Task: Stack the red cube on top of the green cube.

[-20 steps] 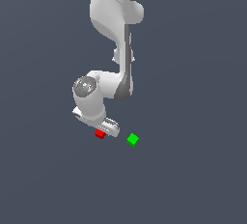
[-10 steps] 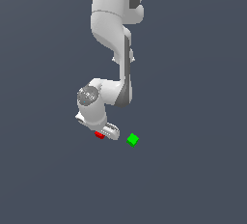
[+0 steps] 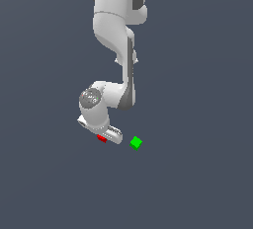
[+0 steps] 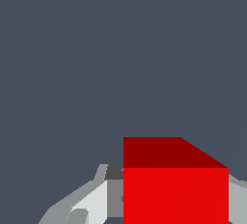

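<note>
The red cube (image 3: 102, 138) lies on the grey floor, mostly hidden under my white gripper (image 3: 105, 136). In the wrist view the red cube (image 4: 175, 194) fills the space between the two fingers (image 4: 91, 203), which sit against its two sides. The gripper (image 4: 175, 208) looks shut on it. The green cube (image 3: 136, 143) sits on the floor a short way towards the exterior view's right of the gripper, apart from it. The green cube does not show in the wrist view.
The white arm (image 3: 116, 30) reaches down from the top of the exterior view. Plain dark grey floor (image 3: 197, 183) lies all around the two cubes.
The gripper has come down a little onto the red cube, which now shows less from under it. The cubes have not moved.
</note>
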`<control>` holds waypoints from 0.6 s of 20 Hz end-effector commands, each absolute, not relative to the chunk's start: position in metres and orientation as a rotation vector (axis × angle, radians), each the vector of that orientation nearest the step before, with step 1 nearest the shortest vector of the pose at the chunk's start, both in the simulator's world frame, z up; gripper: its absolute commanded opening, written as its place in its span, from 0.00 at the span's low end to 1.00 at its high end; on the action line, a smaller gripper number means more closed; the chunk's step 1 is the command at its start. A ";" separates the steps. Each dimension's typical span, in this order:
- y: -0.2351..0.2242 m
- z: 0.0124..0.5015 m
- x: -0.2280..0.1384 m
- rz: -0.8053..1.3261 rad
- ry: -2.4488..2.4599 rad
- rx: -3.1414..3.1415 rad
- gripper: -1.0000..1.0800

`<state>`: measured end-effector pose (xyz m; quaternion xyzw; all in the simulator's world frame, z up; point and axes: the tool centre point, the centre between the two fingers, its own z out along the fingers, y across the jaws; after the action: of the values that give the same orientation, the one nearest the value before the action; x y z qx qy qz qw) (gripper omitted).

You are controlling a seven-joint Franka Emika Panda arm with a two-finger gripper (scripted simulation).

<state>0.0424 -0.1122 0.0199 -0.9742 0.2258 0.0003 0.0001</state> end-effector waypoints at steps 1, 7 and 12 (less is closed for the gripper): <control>-0.113 0.020 0.043 0.000 0.710 -3.060 0.00; -0.112 0.025 0.042 0.001 0.709 -3.060 0.00; -0.112 0.045 0.041 0.001 0.709 -3.060 0.00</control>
<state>0.0410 -0.1120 0.0368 -0.9742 0.2258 0.0013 0.0000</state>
